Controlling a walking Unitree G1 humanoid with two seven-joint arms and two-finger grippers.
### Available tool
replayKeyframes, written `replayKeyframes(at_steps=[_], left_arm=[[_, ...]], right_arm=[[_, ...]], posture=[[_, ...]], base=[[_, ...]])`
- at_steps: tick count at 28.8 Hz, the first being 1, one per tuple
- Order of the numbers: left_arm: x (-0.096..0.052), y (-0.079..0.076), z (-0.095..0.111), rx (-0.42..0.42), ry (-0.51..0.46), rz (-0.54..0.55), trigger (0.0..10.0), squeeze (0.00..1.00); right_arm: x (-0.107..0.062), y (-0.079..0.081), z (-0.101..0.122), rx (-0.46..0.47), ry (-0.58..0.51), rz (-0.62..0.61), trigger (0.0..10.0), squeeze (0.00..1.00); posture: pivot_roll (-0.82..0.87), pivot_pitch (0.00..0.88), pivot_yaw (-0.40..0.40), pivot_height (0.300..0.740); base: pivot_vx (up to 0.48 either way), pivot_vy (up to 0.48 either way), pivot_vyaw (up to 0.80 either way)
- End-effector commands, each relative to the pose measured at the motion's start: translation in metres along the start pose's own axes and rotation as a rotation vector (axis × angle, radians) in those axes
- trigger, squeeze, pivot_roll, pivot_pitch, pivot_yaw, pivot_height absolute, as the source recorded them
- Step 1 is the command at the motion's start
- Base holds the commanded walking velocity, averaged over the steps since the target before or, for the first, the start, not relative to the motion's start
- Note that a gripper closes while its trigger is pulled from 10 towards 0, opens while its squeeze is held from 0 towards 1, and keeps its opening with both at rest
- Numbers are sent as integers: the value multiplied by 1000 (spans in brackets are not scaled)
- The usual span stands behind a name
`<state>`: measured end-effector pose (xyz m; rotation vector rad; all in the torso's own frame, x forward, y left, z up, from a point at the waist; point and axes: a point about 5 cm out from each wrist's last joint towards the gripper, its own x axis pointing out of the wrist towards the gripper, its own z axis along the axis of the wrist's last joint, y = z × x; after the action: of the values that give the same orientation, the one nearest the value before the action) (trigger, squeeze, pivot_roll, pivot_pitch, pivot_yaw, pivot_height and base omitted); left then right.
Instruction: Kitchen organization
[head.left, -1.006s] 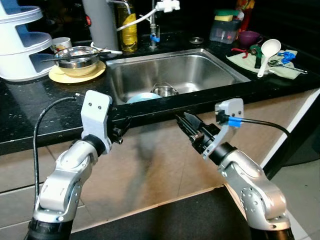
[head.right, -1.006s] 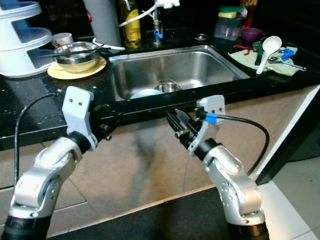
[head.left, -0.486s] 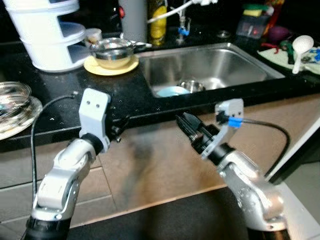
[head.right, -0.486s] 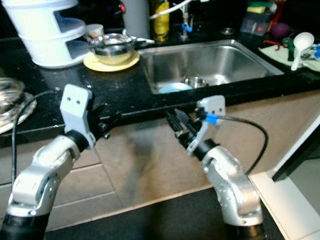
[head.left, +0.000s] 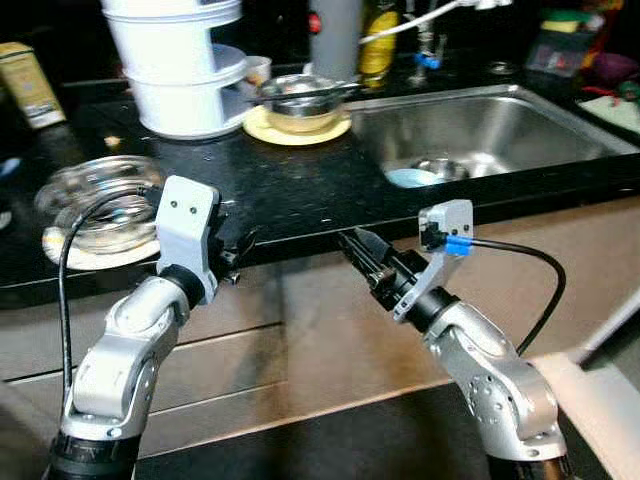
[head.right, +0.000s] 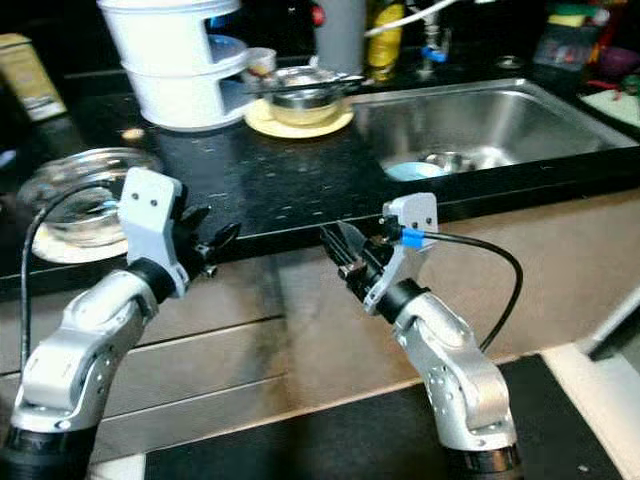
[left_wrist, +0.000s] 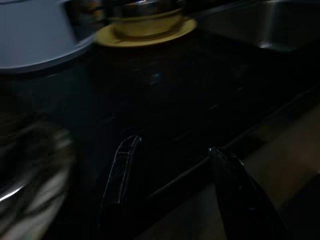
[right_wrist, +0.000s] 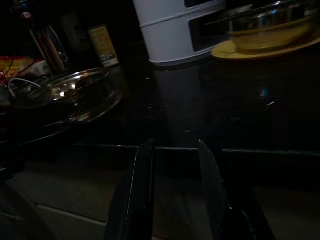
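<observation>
My left gripper (head.left: 237, 258) is held in front of the black counter's (head.left: 300, 190) front edge, open, with nothing between its fingers (left_wrist: 119, 172). My right gripper (head.left: 358, 254) hovers in front of the same edge, near the sink's left corner; it is open and empty, its fingers (right_wrist: 142, 185) a small gap apart. On the counter stand a steel bowl (head.left: 298, 95) on a yellow plate (head.left: 300, 128), a white tiered container (head.left: 185, 60) and a glass dish (head.left: 95, 200) on a pale plate. The steel sink (head.left: 490, 125) holds a blue plate (head.left: 412, 177) and a small steel bowl (head.left: 440, 167).
A yellow box (head.left: 25, 80) stands at the far left of the counter. A grey cylinder (head.left: 335, 35) and a yellow bottle (head.left: 378, 55) stand behind the sink by the tap. Tan cabinet fronts (head.left: 300, 320) run under the counter, with dark floor below.
The whole picture has slid to the right, so the camera has turned left; the glass dish and yellow box have come into view. Both arms hold the same pose with fingers unchanged.
</observation>
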<state>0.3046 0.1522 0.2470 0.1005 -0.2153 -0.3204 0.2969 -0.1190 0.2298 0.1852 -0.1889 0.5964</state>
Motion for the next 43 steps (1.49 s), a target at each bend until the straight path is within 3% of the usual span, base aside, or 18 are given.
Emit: replayKeyframes(at_steps=[1, 14, 22, 27, 33, 36, 38, 39, 40, 41, 43], left_arm=[[-1, -1, -4, -10, 31, -27, 10000, 0], [1, 3, -7, 16, 68, -3, 10000, 0], [2, 4, -6, 24, 74, 11, 10000, 0], [2, 16, 1, 16, 46, 72, 10000, 0], [4, 33, 12, 75, 40, 101, 10000, 0], [7, 38, 26, 187, 18, -17, 10000, 0], [9, 40, 33, 217, 8, -52, 10000, 0], [11, 42, 39, 243, -7, -74, 10000, 110], [14, 44, 44, 290, -15, -89, 10000, 859], [17, 45, 48, 341, -16, -122, 10000, 1000], [18, 45, 50, 365, -18, -131, 10000, 1000]], right_arm=[[-2, 0, 1, -1, -2, -3, 10000, 0], [-3, -2, 0, -1, -3, -17, 10000, 0], [-4, -3, 0, -3, -1, -17, 10000, 0], [-3, -2, 1, -4, -4, -14, 10000, 0], [-1, -1, 0, -4, -3, -4, 10000, 0], [-1, -1, -1, -1, -3, -2, 10000, 0], [0, -1, -1, 0, -3, -1, 10000, 0], [0, -1, -1, 1, -2, 0, 10000, 0], [1, -1, -1, 2, -2, 1, 10000, 0], [1, -1, -1, 2, -2, 3, 10000, 0], [2, -1, -1, 3, -3, 4, 10000, 0]], posture=[[-62, 143, 20, 740], [-66, 145, 24, 740], [-63, 144, 22, 740], [-61, 141, 19, 740], [-56, 134, 12, 740], [-53, 131, 9, 740], [-53, 131, 9, 740], [-49, 128, 4, 740], [-49, 128, 4, 740], [-46, 126, 0, 740], [-46, 126, 0, 740]], base=[[0, 0, 0], [0, -455, 0], [0, 0, 0], [0, 0, 0], [0, 0, 0], [0, 0, 0], [0, 0, 0], [0, 0, 0], [0, 0, 0], [0, 0, 0], [0, 0, 0]])
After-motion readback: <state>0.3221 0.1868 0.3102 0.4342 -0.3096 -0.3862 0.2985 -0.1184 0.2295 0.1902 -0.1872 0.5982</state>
